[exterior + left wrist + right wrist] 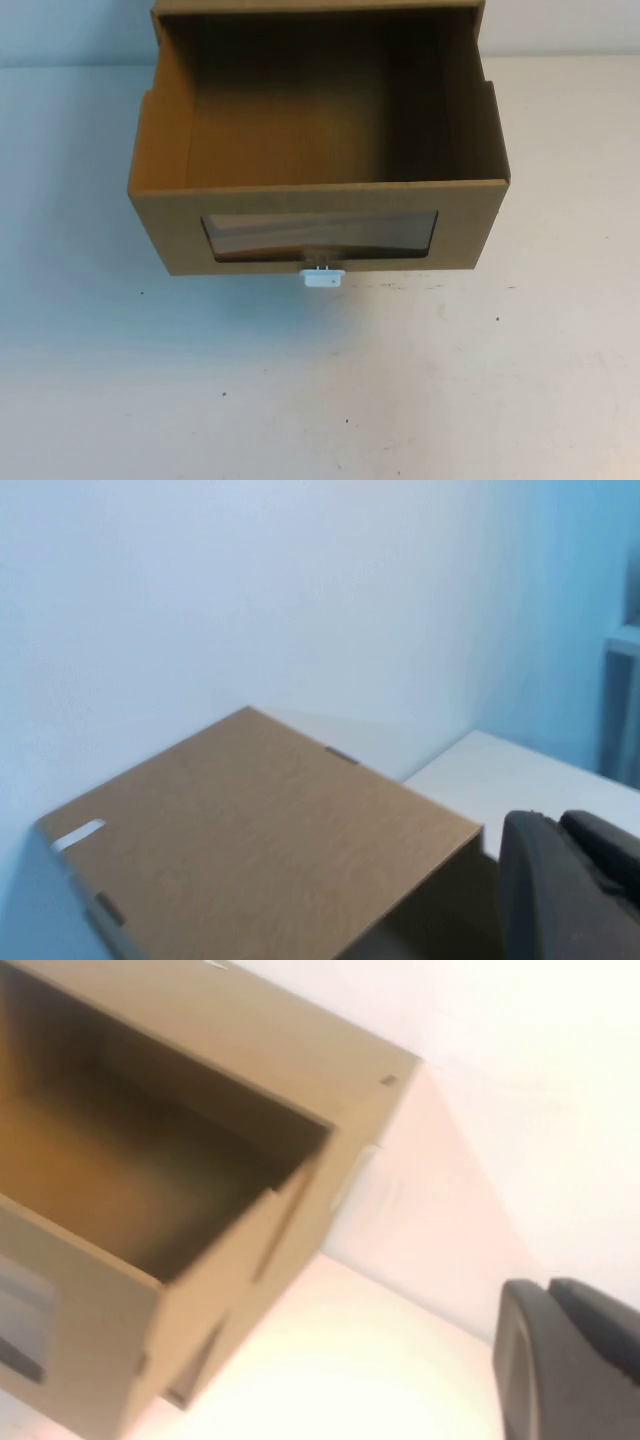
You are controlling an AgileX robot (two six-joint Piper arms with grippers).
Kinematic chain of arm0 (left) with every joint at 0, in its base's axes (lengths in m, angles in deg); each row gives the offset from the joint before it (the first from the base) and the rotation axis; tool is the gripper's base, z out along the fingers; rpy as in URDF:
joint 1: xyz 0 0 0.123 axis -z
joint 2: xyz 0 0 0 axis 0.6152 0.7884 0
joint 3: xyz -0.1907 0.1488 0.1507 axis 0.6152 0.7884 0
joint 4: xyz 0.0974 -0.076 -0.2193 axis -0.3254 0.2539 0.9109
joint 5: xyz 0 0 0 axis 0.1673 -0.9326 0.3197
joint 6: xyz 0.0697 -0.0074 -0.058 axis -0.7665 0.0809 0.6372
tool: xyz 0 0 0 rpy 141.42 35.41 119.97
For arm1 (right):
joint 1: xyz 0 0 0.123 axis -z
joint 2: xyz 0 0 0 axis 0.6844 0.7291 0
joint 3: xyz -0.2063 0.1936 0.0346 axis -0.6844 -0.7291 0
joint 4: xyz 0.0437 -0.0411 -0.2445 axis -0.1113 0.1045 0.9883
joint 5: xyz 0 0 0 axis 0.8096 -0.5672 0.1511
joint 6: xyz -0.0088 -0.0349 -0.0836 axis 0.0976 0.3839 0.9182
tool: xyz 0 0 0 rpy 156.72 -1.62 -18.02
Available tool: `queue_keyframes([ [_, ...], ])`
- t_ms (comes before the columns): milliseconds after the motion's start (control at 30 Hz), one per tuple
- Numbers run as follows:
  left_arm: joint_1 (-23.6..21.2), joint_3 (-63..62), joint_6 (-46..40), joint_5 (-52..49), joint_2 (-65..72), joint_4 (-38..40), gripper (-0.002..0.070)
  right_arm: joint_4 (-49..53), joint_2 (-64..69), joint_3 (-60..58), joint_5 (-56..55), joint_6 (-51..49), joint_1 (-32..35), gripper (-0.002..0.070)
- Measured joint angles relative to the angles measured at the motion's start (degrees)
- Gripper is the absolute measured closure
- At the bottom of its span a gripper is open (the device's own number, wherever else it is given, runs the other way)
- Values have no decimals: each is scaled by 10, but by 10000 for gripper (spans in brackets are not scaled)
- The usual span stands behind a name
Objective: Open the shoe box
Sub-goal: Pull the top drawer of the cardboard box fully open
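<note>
The brown cardboard shoe box sits at the back middle of the table, its drawer slid out toward me and empty inside. The drawer's front panel has a clear window and a small white pull tab at its lower edge. Neither gripper shows in the high view. In the left wrist view my left gripper is shut on nothing, off the box's flat top. In the right wrist view my right gripper is shut and empty, well away from the open drawer.
The white table spreads in front of the box and to both sides. A pale wall stands behind the box. A grey frame edge shows beyond the table in the left wrist view.
</note>
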Motion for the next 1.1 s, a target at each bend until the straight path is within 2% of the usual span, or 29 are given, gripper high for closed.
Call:
queue_keyframes([
  [133,0,69,7,0,-78,-58,680,0,-59,-40,-25,0,0,689],
  [367,0,350,1,5,-257,-146,680,0,-128,-89,-99,0,0,689],
  [567,0,590,-2,124,-396,-223,680,0,-143,-91,-119,0,0,689],
  [700,0,675,7,184,-461,-265,680,0,-143,-92,-118,0,0,689],
  [900,0,764,47,237,-571,-276,680,0,-143,-92,-117,0,0,689],
  [1100,0,874,101,330,-680,-276,680,0,-143,-92,-117,0,0,689],
])
